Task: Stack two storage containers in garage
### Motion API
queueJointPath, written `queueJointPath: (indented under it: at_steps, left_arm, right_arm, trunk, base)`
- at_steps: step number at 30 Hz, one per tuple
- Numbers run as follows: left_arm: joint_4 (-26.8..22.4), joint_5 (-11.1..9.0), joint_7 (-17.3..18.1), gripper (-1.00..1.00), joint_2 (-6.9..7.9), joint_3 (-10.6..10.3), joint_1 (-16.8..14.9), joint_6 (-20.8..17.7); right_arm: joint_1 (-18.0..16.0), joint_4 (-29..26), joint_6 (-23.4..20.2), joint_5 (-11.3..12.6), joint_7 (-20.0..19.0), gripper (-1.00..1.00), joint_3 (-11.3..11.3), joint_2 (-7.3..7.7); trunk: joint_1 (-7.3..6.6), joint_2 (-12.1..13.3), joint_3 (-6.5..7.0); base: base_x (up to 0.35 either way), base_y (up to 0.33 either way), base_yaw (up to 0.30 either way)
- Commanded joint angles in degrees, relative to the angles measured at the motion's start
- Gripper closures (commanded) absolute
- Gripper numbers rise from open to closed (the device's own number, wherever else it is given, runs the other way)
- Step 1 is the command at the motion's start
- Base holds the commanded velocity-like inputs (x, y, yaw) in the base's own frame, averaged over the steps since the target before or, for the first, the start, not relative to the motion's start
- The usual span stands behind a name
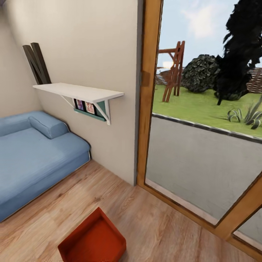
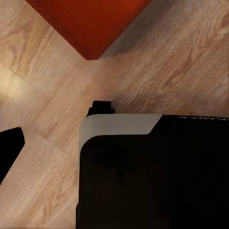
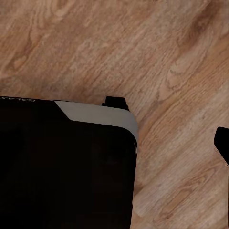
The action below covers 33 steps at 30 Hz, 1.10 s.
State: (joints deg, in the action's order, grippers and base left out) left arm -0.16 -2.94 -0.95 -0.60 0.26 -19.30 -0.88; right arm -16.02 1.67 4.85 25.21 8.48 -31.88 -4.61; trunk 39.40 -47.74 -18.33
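One storage container (image 1: pixel 92 238), orange-red and open-topped, sits on the wood-plank floor (image 1: pixel 153 222) at the lower centre of the head view; its corner (image 2: pixel 88 24) appears at the upper edge of the left wrist view. Blue sofa (image 1: pixel 32 156): left. Glass door (image 1: pixel 203 160): right. Tool state, both arms: cannot be determined.

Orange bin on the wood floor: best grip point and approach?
Judging from the head view, grip the storage container by its thin upright rim, coming from above: it sits open-topped and lidless, low walls exposed. A two-hand hold on opposite walls looks steadier, given its width.
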Motion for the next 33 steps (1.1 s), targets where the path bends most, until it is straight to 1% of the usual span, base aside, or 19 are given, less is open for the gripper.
queueJointPath:
  at_steps: [1,3,8,15,33]
  left_arm:
    - [0.0,-0.3,-0.1,-1.00,-0.02,0.0,0.0,-0.1]
    - [0.0,-0.3,-0.1,-1.00,-0.02,0.0,0.0,-0.1]
    - [0.0,-0.3,-0.1,-1.00,0.68,0.0,0.0,0.0]
    - [0.0,-0.3,-0.1,-1.00,0.77,0.0,0.0,0.0]
    - [0.0,-0.3,-0.1,-1.00,0.77,0.0,0.0,0.0]
  right_arm:
    - [-0.1,0.2,0.3,0.5,0.0,-1.00,-0.5,-0.05]
    - [-0.1,0.2,0.3,0.5,0.1,-1.00,-0.5,-0.05]
    - [-0.1,0.2,0.3,0.5,0.0,-1.00,-0.5,-0.05]
    - [-0.1,0.2,0.3,0.5,0.0,-1.00,-0.5,-0.03]
    - [-0.1,0.2,0.3,0.5,0.0,-1.00,-0.5,-0.05]
  trunk:
    - [0.01,0.0,-0.07]
    - [0.01,0.0,-0.07]
    - [0.01,0.0,-0.07]
    - [0.01,0.0,-0.07]
    - [0.01,0.0,-0.07]
  base:
    - [0.000,0.000,0.271]
    - [0.003,-0.018,0.271]
    - [0.103,-0.198,0.271]
    - [0.153,-0.191,0.271]
    - [0.160,-0.130,0.271]
